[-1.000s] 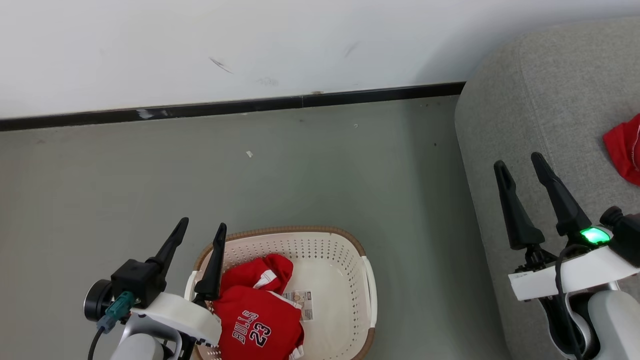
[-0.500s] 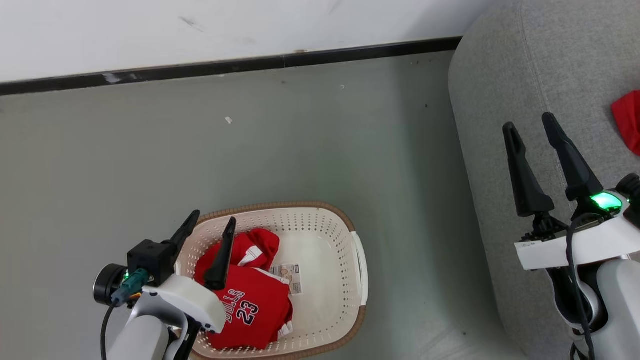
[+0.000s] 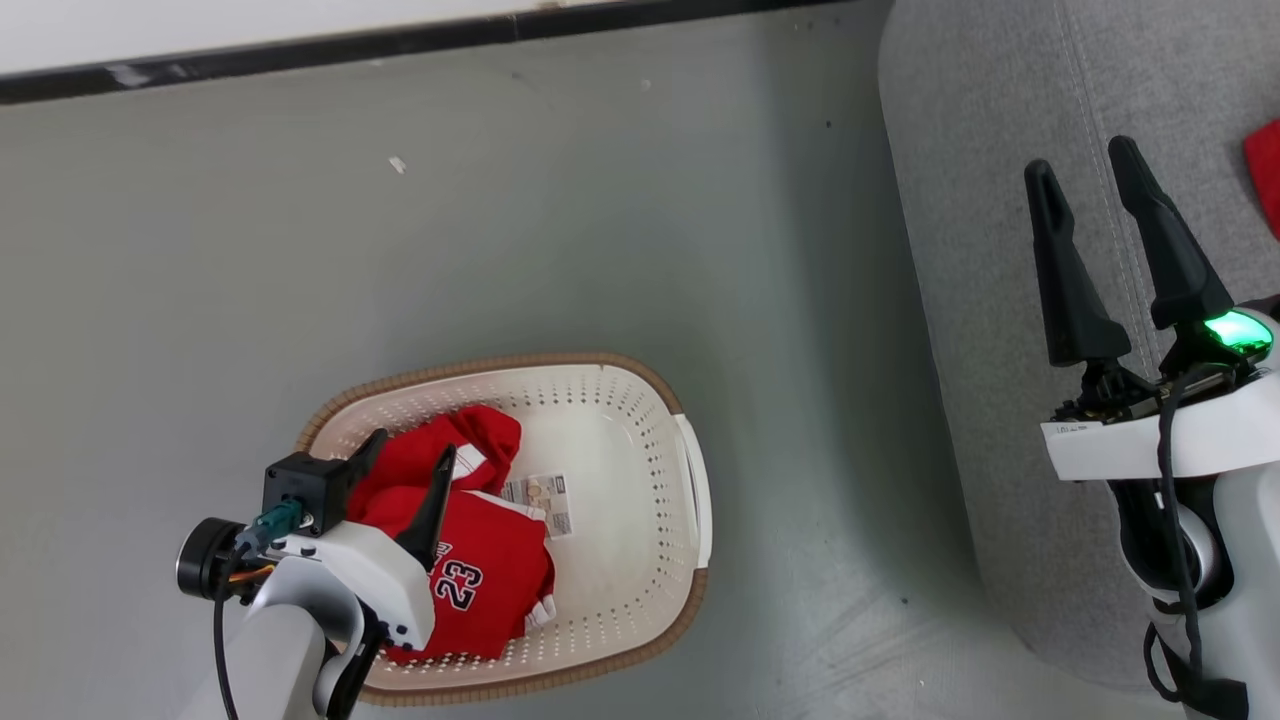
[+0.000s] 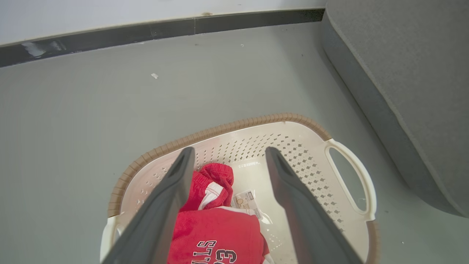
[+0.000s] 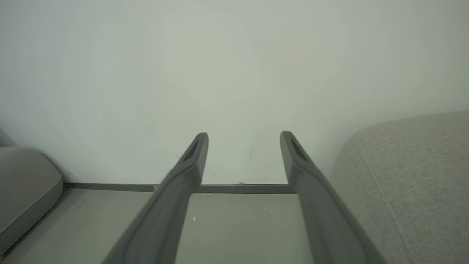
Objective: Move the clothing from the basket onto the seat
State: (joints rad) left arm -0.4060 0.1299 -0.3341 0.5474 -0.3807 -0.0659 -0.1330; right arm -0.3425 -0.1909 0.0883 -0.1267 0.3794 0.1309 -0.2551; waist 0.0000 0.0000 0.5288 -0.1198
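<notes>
**Grey-green floor, clothing lying in the basket, both of your grippers gaping**

Smooth grey-green floor (image 3: 600,250) is running up to a black skirting board (image 3: 400,45) at the top of your head view. On it, at lower centre, the oval cream laundry basket (image 3: 640,420) with its brown woven-look rim is sitting near the grey upholstered seat (image 3: 980,250), which is rising along the right side.

The red clothing (image 3: 490,590) is lying bunched in the left half of the basket. A jersey is showing its black 23 face up, and a second piece with white trim is crumpling just beyond it. A small printed label (image 3: 545,495) is lying beside them on the basket's bottom. Another red cloth (image 3: 1265,175) is peeking in at the right edge, on top of the seat.

Your left gripper (image 3: 412,444) is hanging over the garments with its fingers spread apart and nothing between them. Whether the tips are touching the fabric you cannot tell. Your right gripper (image 3: 1078,157) is standing over the seat's near edge, fingers likewise wide and empty, with a green light (image 3: 1238,330) glowing at its wrist. In the right wrist view, that gripper is pointing towards the pale wall (image 5: 234,73).
</notes>
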